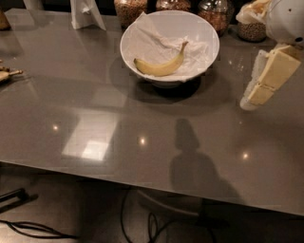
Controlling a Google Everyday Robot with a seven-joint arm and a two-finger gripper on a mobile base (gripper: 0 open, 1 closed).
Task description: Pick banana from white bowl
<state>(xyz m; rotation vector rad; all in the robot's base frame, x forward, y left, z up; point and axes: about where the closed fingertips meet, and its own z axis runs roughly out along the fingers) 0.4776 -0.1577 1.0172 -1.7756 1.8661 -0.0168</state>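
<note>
The banana (160, 66) is yellow and curved, with its brownish stem tip pointing up to the right. It lies on crumpled white paper inside the white bowl (209, 38), which stands on the grey table at the far middle. My gripper (256, 92) hangs at the right edge of the view, to the right of the bowl and apart from it, pointing down and left toward the table.
Several glass jars of grains (129, 10) stand in a row behind the bowl. A white stand (86, 15) is at the far left. A small brownish object (5, 75) lies at the left edge. The table's front edge (142, 187) runs across the bottom, with cables on the floor below.
</note>
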